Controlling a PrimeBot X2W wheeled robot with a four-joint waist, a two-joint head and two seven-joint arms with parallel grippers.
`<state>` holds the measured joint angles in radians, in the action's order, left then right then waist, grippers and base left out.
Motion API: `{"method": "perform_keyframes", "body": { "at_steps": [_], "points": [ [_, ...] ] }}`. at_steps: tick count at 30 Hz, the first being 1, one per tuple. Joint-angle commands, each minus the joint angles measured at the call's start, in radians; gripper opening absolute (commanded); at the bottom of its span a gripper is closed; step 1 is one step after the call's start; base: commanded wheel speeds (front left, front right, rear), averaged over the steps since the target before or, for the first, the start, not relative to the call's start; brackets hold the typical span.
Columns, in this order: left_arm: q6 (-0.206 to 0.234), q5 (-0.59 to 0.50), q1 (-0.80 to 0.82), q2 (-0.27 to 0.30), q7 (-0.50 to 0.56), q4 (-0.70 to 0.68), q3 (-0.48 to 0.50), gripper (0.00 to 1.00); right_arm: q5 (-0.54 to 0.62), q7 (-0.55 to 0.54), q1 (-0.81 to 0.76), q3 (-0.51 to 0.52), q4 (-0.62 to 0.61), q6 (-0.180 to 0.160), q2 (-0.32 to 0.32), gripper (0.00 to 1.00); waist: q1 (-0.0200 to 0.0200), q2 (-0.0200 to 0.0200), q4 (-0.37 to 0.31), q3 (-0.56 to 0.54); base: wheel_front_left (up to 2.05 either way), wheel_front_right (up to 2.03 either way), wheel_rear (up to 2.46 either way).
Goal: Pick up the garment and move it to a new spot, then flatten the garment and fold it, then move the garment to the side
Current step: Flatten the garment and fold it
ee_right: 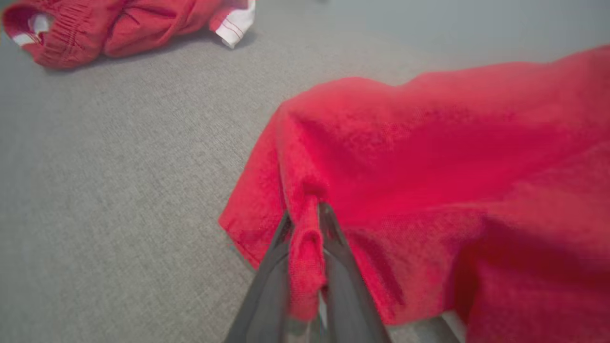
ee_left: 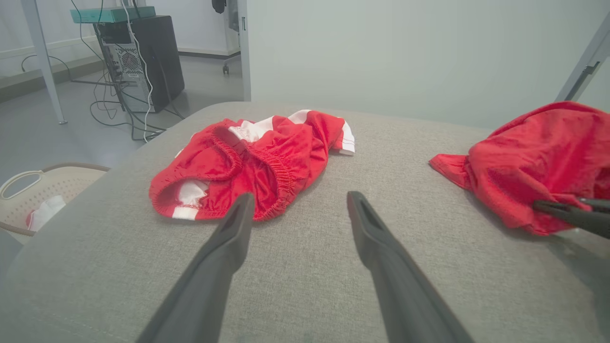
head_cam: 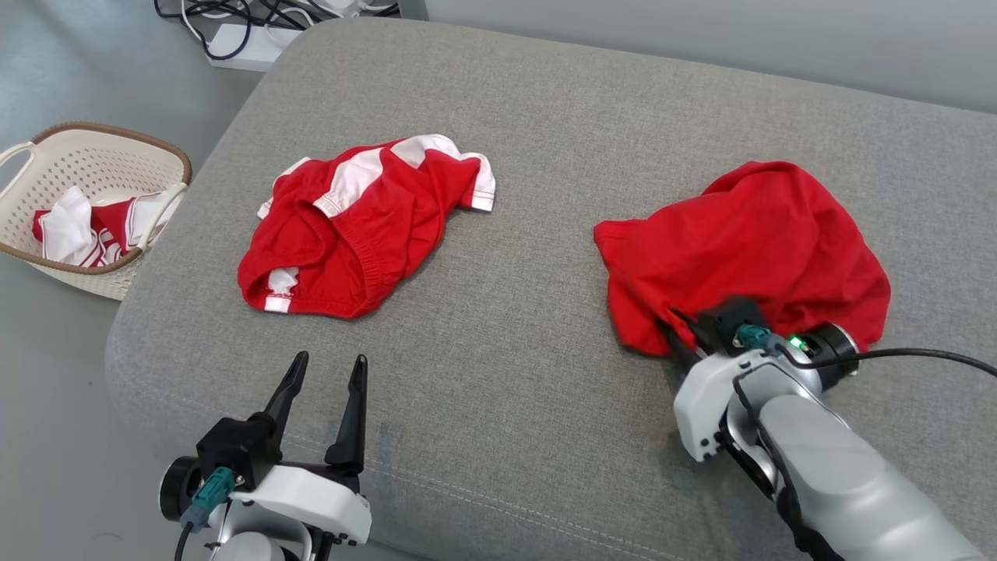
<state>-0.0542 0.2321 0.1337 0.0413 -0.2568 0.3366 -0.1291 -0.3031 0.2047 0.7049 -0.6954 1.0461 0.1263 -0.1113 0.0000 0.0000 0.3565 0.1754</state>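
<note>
A plain red garment point(head_cam: 748, 234) lies bunched on the right of the grey cushion point(head_cam: 545, 117). My right gripper point(head_cam: 679, 333) is at its near left edge, shut on a pinched fold of the cloth. The right wrist view shows that fold squeezed between the two dark fingers of the right gripper point(ee_right: 307, 216), with the garment point(ee_right: 429, 157) spreading beyond. My left gripper point(head_cam: 329, 362) hovers open over the cushion's front left, holding nothing. In the left wrist view the left gripper point(ee_left: 300, 197) points across the cushion, and the garment point(ee_left: 533, 157) sits far right with the right gripper's fingers point(ee_left: 572, 214) at its edge.
Red shorts with white stripes point(head_cam: 366, 226) point(ee_left: 252, 157) point(ee_right: 119, 24) lie crumpled at the cushion's centre left. A cream basket point(head_cam: 101, 128) holding red and white clothes stands on the floor at the left. Cables and a computer tower point(ee_left: 143, 57) are behind the cushion.
</note>
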Motion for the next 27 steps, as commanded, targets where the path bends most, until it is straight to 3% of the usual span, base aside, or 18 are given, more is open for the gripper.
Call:
{"method": "perform_keyframes", "body": {
  "at_steps": [1, 7, 11, 14, 19, 25, 26, 27],
  "points": [
    [0.009, 0.006, 0.048, 0.009, -0.005, -0.026, 0.027, 1.00, -0.023, 0.022, 0.031, -0.020, -0.032, 0.004, 0.030, 0.00, 0.0000, 0.0000, -0.001, -0.001, 0.00, 0.00, 0.00],
    [0.012, 0.012, 0.042, 0.009, -0.005, -0.025, 0.018, 1.00, -0.115, 0.056, 0.129, -0.054, -0.254, 0.004, 0.045, 0.00, 0.0000, 0.0000, -0.033, -0.018, 0.00, 0.00, 0.00],
    [0.011, 0.017, 0.040, 0.009, -0.005, -0.018, 0.009, 1.00, -0.132, 0.057, 0.182, 0.010, -0.449, 0.004, 0.013, 0.00, 0.0000, 0.0000, -0.062, -0.031, 0.00, 0.00, 0.00],
    [0.011, 0.020, 0.040, 0.009, -0.005, -0.014, -0.003, 1.00, -0.136, 0.057, 0.197, 0.080, -0.520, 0.004, -0.024, 0.00, 0.0000, 0.0000, -0.079, -0.043, 0.00, 0.00, 0.00],
    [0.010, 0.027, 0.041, 0.009, -0.005, -0.009, -0.021, 1.00, -0.124, 0.057, 0.169, 0.182, -0.430, 0.004, -0.092, 0.00, 0.0000, 0.0000, -0.095, -0.053, 0.00, 0.00, 0.00],
    [0.002, 0.035, 0.045, 0.009, -0.005, 0.004, -0.046, 1.00, -0.116, 0.019, 0.109, 0.261, -0.108, 0.004, -0.148, 0.00, 0.0000, 0.0000, -0.101, -0.040, 0.00, 0.00, 0.00],
    [-0.002, 0.035, 0.047, 0.009, -0.005, 0.010, -0.053, 1.00, -0.116, -0.001, 0.098, 0.312, 0.015, 0.004, -0.166, 0.43, 0.0000, 0.0000, -0.100, -0.034, 0.00, 0.00, 0.00],
    [-0.002, 0.036, 0.047, 0.009, -0.005, 0.013, -0.055, 1.00, -0.107, -0.002, 0.095, 0.328, 0.063, 0.004, -0.171, 1.00, 0.0000, 0.0000, -0.100, -0.033, 0.00, 0.00, 0.00]
  ]
}}
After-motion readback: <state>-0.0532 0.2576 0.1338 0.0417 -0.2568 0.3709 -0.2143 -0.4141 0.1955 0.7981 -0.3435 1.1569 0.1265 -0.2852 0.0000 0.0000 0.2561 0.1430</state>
